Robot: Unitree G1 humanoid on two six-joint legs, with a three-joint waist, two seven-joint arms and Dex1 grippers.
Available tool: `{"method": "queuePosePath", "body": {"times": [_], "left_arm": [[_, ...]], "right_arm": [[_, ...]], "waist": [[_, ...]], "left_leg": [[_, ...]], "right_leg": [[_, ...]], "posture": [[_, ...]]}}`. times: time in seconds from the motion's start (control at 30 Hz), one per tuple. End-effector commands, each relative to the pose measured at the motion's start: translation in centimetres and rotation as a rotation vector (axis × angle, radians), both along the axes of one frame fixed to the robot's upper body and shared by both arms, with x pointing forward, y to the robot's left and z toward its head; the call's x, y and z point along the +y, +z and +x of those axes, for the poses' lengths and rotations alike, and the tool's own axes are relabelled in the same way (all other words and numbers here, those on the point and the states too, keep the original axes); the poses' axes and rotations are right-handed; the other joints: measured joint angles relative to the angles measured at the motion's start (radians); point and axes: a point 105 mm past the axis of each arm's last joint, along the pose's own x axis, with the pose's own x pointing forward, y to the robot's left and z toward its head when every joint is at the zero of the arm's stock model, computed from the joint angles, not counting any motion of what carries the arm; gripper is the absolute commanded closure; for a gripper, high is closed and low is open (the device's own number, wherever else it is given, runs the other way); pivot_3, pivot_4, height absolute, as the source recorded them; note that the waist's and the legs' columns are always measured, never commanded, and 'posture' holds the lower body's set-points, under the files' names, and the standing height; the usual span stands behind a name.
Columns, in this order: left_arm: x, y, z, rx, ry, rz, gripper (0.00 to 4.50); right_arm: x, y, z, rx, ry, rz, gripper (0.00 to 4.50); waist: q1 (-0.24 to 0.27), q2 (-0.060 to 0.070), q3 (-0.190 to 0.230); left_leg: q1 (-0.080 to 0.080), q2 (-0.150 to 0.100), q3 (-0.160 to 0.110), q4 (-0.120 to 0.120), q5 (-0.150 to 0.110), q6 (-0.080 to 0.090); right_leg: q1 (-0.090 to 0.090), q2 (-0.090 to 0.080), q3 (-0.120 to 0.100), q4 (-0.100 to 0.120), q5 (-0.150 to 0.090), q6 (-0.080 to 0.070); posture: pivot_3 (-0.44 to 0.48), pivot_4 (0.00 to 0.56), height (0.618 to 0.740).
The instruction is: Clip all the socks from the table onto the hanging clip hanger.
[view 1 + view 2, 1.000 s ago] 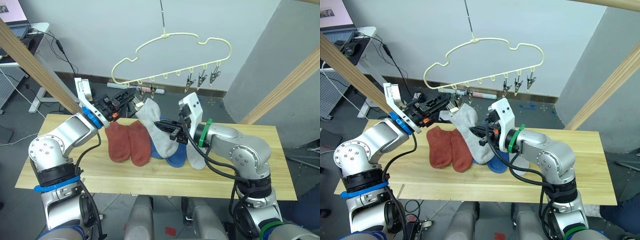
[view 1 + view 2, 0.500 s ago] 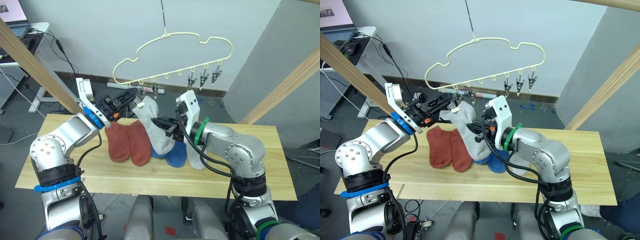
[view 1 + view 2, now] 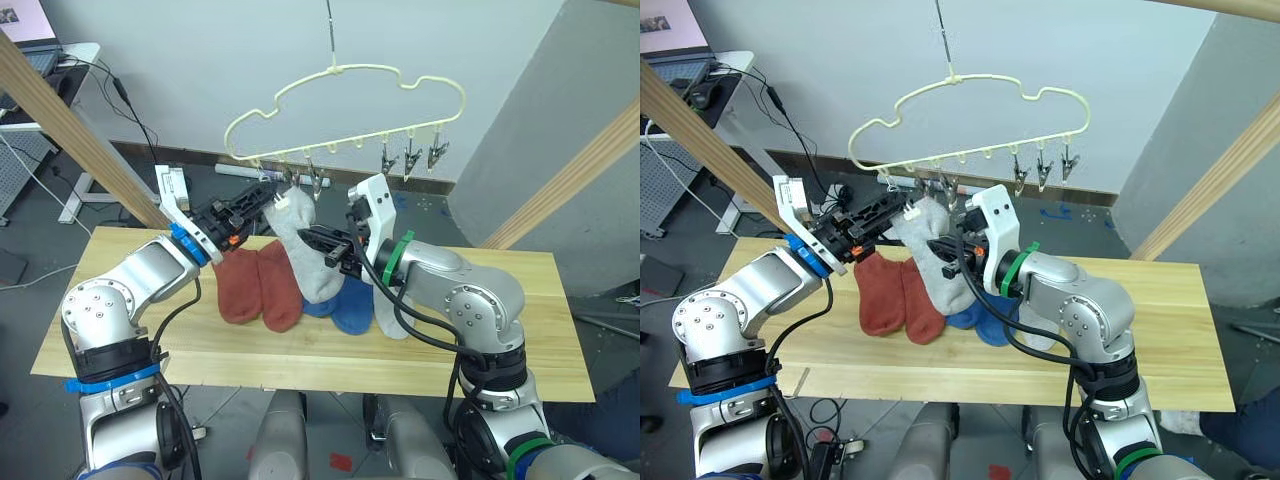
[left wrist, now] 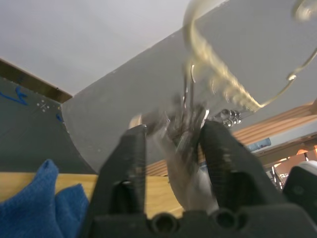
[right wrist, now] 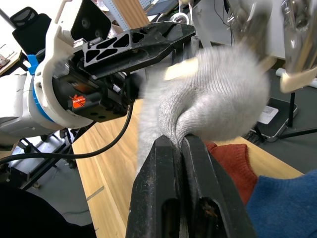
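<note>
The pale-yellow clip hanger (image 3: pixel 345 72) hangs above the table (image 3: pixel 150 340). My left gripper (image 3: pixel 268 192) is up at its left clips, the fingers opening around one metal clip (image 4: pixel 185 124). The right gripper (image 3: pixel 318 245) is shut on a light grey sock (image 3: pixel 305 250) and holds its top edge against that clip; the toe hangs down. In the right wrist view the grey sock (image 5: pixel 213 99) bulges above the closed fingers. On the table lie two rust-red socks (image 3: pixel 260 285), blue socks (image 3: pixel 350 305) and another grey sock (image 3: pixel 392 318), partly hidden behind my right arm.
Three bare metal clips (image 3: pixel 408 158) hang at the hanger's right end. Thick wooden poles slant past on the left (image 3: pixel 60 120) and right (image 3: pixel 580 165). A white desk with cables (image 3: pixel 60 60) stands beyond the table's left end.
My right gripper has lifted the grey sock up and to the left, bringing its top edge to the clip at my left gripper. The left gripper stayed at that clip.
</note>
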Motion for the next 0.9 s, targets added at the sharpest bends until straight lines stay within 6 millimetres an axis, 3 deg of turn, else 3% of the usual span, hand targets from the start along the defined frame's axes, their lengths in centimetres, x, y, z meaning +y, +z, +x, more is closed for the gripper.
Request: {"method": "queuePosePath", "body": {"times": [0.03,0.1,0.2,0.33,0.43,0.53,0.63,0.77,0.9], "left_arm": [[1.5,0.1,0.5,-0.035,0.122,0.161,1.26],[2.7,-1.5,1.1,-0.021,0.247,0.42,1.26],[2.8,-0.3,0.3,-0.13,0.291,0.467,1.26],[1.7,0.8,-1.3,-0.195,0.144,0.363,1.22],[2.1,2.1,-1.4,-0.236,0.161,0.309,1.22],[2.0,3.0,-1.7,-0.286,0.175,0.339,1.22],[1.1,2.6,-2.4,-0.333,0.155,0.434,1.22],[0.1,1.7,-2.9,-0.393,0.166,0.537,1.22],[-0.7,1.0,-2.9,-0.49,0.236,0.61,2.12]], "right_arm": [[0.5,0.2,-0.1,-0.023,0.002,0.022,4.5],[0.9,-0.7,0.3,-0.013,-0.016,0.012,4.5],[1.5,-1.7,0.4,0.004,-0.012,0.008,4.5],[2.1,-2.1,0.6,0.045,-0.002,0.039,3.34],[1.9,-2.6,0.9,0.04,-0.013,0.011,2.23],[0.9,-3.4,1.2,0.029,-0.042,-0.031,1.13],[-0.3,-4.1,1.5,0.006,-0.079,-0.073,0.05],[-2.3,-4.1,1.4,-0.055,-0.106,-0.118,0.02],[-4.8,-2.3,0.9,-0.153,-0.132,-0.104,0.0]], "waist": [[0.0,0.0,0.0],[-0.001,0.0,0.0],[-0.001,0.0,0.0],[0.0,0.001,0.0],[0.004,0.001,0.0],[0.011,0.001,0.0],[0.019,0.001,0.0],[0.023,0.001,0.0],[0.024,0.001,0.001]], "left_leg": [[0.0,0.0,0.0,0.0,0.0,0.0],[0.0,0.0,0.0,0.0,0.0,0.0],[0.0,-0.001,0.001,-0.001,0.0,0.0],[0.0,0.0,0.002,-0.003,0.0,0.0],[0.0,0.001,0.0,-0.003,0.0,0.0],[-0.001,0.0,0.0,-0.002,0.0,0.0],[-0.001,-0.001,0.001,-0.002,0.0,0.0],[-0.001,0.0,0.001,-0.003,0.0,0.0],[-0.001,-0.001,0.002,-0.003,0.0,0.0]], "right_leg": [[0.0,0.0,0.0,0.0,0.0,0.0],[0.0,0.0,0.0,0.0,0.0,0.0],[-0.001,0.0,0.001,0.0,0.0,0.0],[-0.002,-0.001,0.001,-0.001,0.0,0.0],[-0.002,-0.001,-0.001,0.0,0.0,-0.001],[-0.002,-0.001,0.0,-0.001,0.0,-0.001],[-0.002,-0.001,0.0,-0.001,-0.001,-0.001],[-0.002,-0.001,0.001,-0.002,-0.001,-0.001],[-0.002,-0.001,0.001,-0.002,-0.001,-0.001]], "posture": [[0.254,0.317,0.74],[0.253,0.318,0.74],[0.256,0.318,0.74],[0.266,0.317,0.74],[0.27,0.315,0.74],[0.27,0.315,0.74],[0.271,0.313,0.74],[0.268,0.312,0.74],[0.258,0.309,0.74]]}}
